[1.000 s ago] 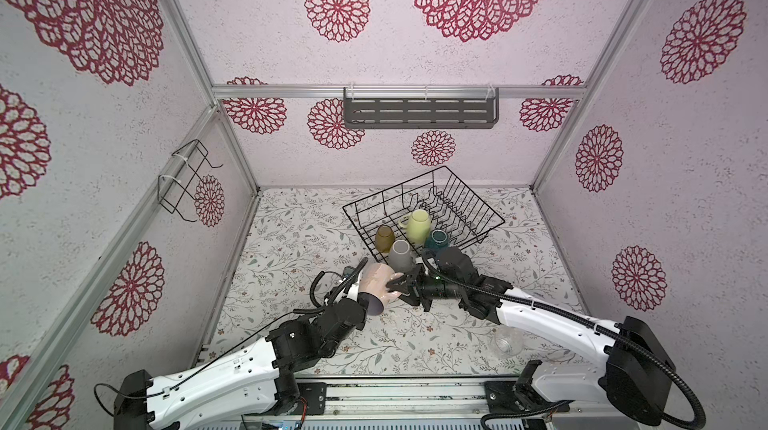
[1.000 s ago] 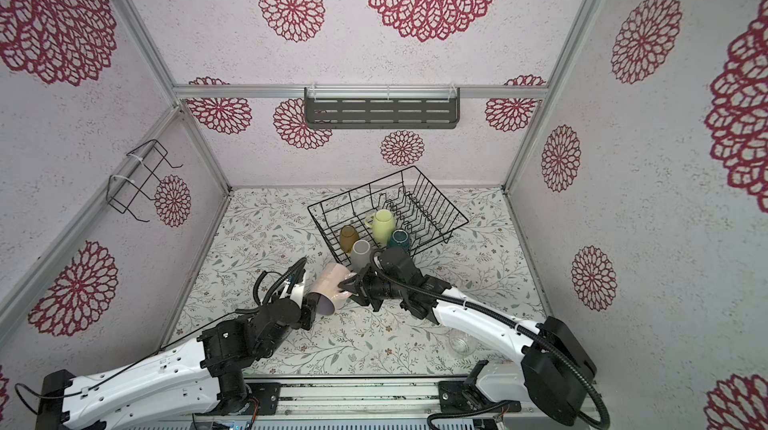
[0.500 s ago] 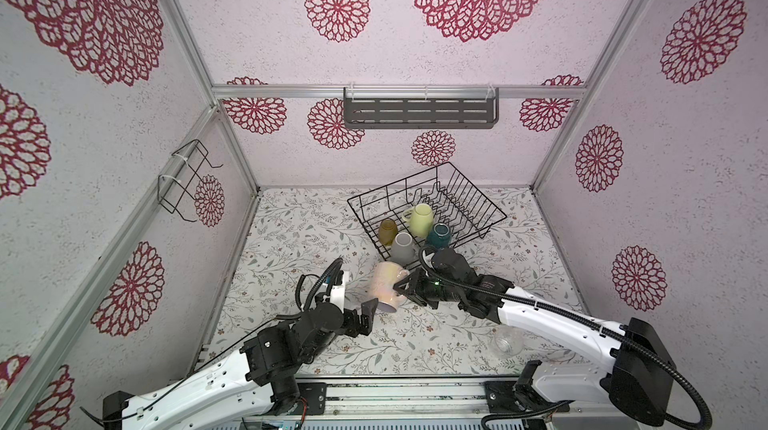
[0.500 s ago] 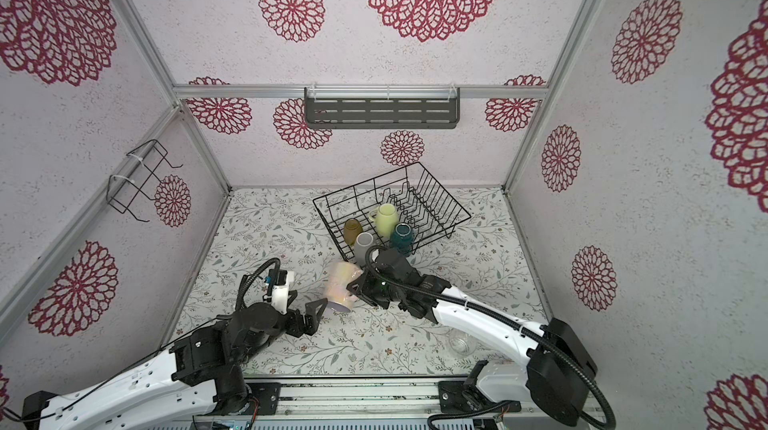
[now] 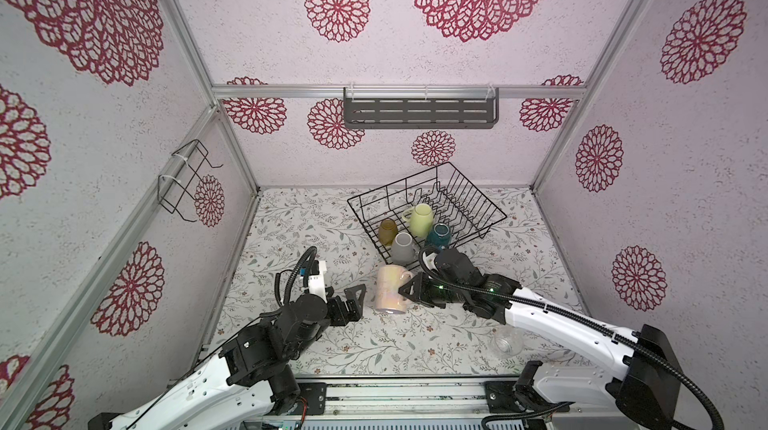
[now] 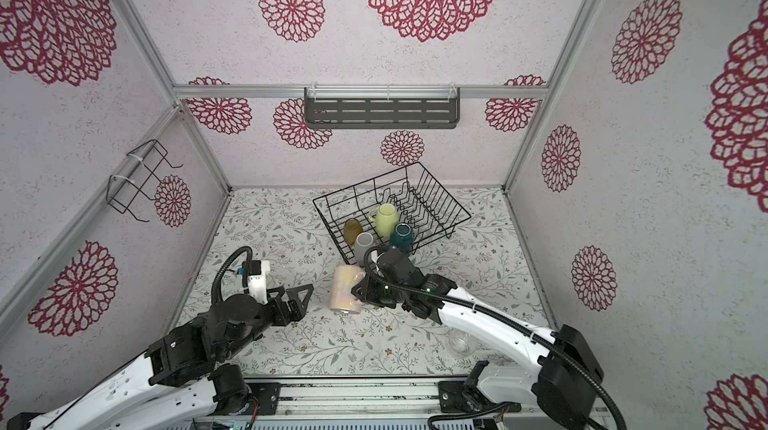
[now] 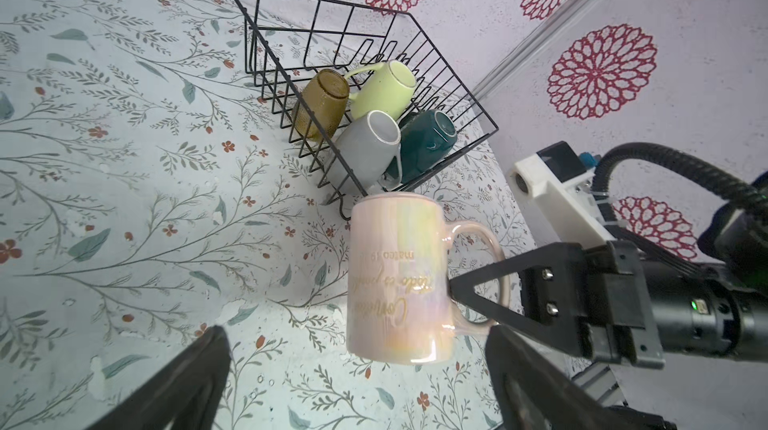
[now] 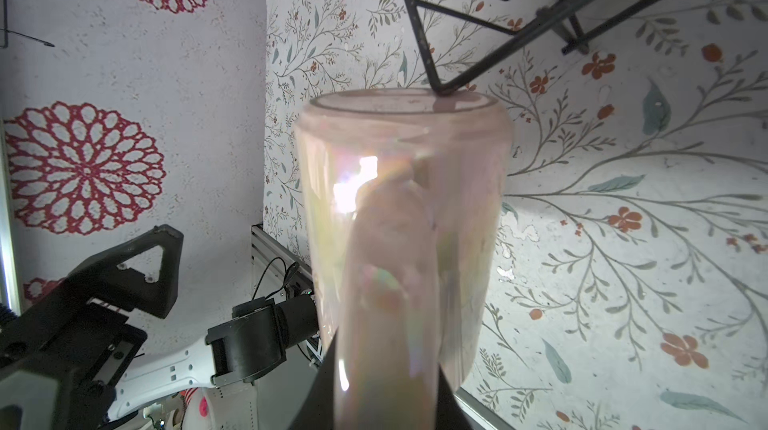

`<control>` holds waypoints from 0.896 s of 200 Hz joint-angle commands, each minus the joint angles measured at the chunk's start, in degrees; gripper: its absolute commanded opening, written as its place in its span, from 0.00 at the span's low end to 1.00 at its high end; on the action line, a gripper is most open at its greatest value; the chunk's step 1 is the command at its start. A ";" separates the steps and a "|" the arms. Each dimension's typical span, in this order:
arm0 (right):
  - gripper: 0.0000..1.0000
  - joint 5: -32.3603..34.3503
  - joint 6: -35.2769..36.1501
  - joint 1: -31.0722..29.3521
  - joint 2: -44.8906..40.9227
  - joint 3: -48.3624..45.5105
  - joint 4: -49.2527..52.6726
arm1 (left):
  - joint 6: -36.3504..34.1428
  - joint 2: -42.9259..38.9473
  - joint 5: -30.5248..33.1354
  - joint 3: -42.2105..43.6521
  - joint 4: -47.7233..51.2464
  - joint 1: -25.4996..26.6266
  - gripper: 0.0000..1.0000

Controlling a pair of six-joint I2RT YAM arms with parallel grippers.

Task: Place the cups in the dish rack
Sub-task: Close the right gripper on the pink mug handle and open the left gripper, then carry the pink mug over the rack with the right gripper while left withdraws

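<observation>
Presently the right gripper (image 5: 409,288) is clamped shut on the handle of the pink mug (image 5: 388,288), holding it well above the flowered table (image 5: 291,220), a little in front of the near corner of the dish rack (image 5: 465,199). In the left wrist view its black fingers (image 7: 552,282) pinch the handle loop from both sides, and gold lettering shows on the mug's side. From above, the mug seems to hang roughly on its side. The left gripper (image 5: 356,301) is spread wide and holds nothing. It sits just beside the mug on the side away from the handle, with a small gap between them. The rack stands toward the back right of the table, turned at an angle to the walls. Four cups are crowded into its near left end, tipped with their bottoms showing: an amber tumbler (image 5: 387,231), a yellow-green mug (image 5: 420,218), a grey mug (image 5: 402,248) and a teal mug (image 5: 438,236). The grey and teal ones lie closest to the right gripper. A small clear glass (image 5: 507,340) stands on the table outside the rack, near the front edge and just beside the right arm's white forearm. A grey slotted shelf (image 5: 419,114) hangs on the back wall and a wire holder (image 5: 183,182) on the left wall.
</observation>
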State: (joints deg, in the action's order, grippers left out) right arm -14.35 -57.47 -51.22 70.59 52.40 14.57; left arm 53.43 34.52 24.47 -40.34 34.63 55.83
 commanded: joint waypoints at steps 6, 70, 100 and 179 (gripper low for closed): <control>0.00 -2.15 6.40 -0.35 -0.72 4.29 -5.97 | 4.05 -1.15 -2.98 0.85 -0.26 -3.09 0.98; 0.00 -2.43 21.94 -1.82 0.67 7.15 0.20 | 6.72 -2.23 -17.70 4.63 -7.02 -11.76 0.97; 0.00 -1.12 25.64 -1.78 0.16 9.57 2.04 | 5.02 2.83 -25.78 0.30 -4.07 -16.21 0.97; 0.00 9.21 36.69 -0.95 -1.25 13.82 -4.59 | 3.66 12.11 -25.12 -9.27 1.25 -21.65 0.97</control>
State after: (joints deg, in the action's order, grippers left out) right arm -9.65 -29.39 -52.64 72.75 62.89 20.62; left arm 57.74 45.36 2.09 -47.68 35.33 36.45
